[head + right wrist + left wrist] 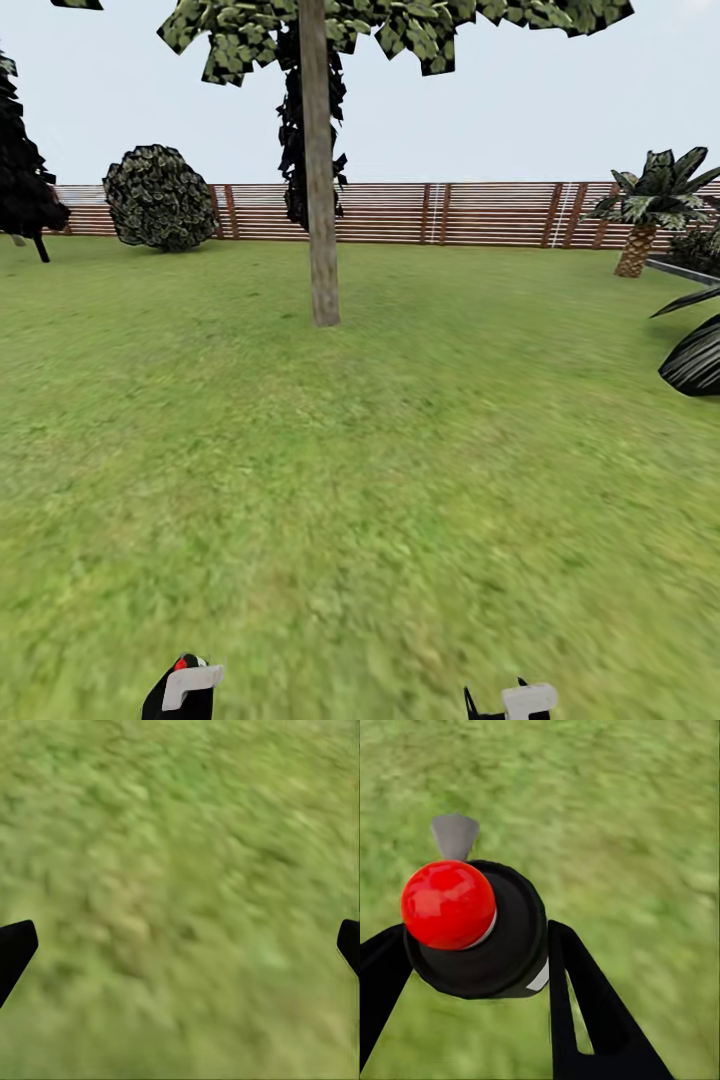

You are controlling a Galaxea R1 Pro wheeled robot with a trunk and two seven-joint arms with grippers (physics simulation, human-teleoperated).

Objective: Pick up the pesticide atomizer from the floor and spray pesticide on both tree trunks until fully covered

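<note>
Head view: trunk point(321, 200) stood at 12 o'clock on the lawn point(360, 480), fence point(400, 212) behind; left gripper point(185, 690) at 7 o'clock, right gripper point(510, 703) at 5. Left wrist view: fingers clamped the atomizer point(480, 934) by its black body, red cap point(448, 904) up; contents unseen; likely rigid, light, smooth-sided. Right wrist view: right gripper point(180, 945) spread wide, empty, over grass.

Open lawn point(380, 480) ahead, nothing on it btwn robot and tree trunk point(320, 200), which stands dead ahead, slightly left. Free room both sides of trunk. Fence point(480, 212) closes the far edge. Dark striped leaves point(695, 355) intrude at right; bush point(160, 197) far left by fence.
</note>
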